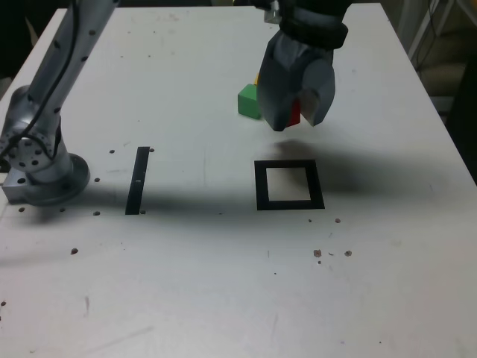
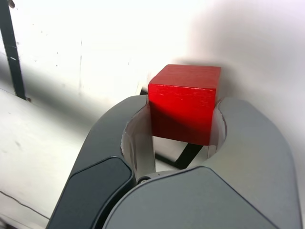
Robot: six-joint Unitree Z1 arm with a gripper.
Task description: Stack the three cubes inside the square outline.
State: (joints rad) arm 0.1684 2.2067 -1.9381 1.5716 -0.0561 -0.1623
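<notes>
A red cube sits pinched between the two grey jaws of the tool, held clear of the white table and beyond the far edge of the square outline, whose pale centre lies bare. The block looks light, rigid and matte, unlikely to slip or crush; flat opposite faces are the natural place to take it, and the jaws grip it so here. The green cube rests on the table just behind the tool, on the exterior view's left of it, with a sliver of the yellow cube showing past it. The arm reaches over from its base at the exterior view's left, wrist bent over, tool pointing down toward the table.
</notes>
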